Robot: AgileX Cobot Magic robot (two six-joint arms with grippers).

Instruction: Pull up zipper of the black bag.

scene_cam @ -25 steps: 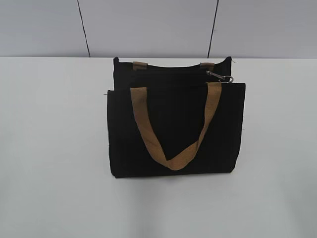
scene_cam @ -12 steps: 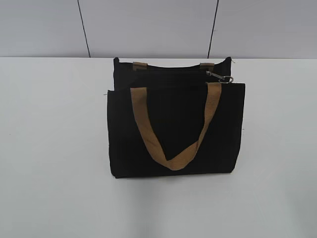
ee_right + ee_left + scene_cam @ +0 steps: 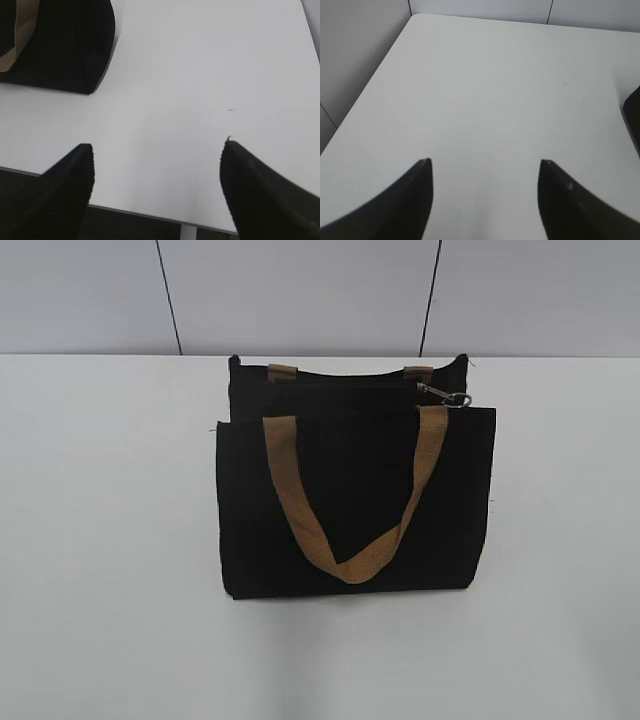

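The black bag (image 3: 350, 490) lies flat in the middle of the white table, one tan handle looped over its front. The zipper runs along its far top edge, with the silver pull (image 3: 444, 395) at the right end. No arm shows in the exterior view. My left gripper (image 3: 484, 162) is open and empty over bare table; an edge of the bag (image 3: 634, 117) shows at the right. My right gripper (image 3: 157, 145) is open and empty above the table's front edge; the bag's corner (image 3: 65, 45) lies at the upper left.
The white table (image 3: 100, 540) runs to a grey panelled wall (image 3: 300, 290) at the back. Its left edge and far corner show in the left wrist view (image 3: 415, 17). Its near edge shows in the right wrist view (image 3: 150, 215).
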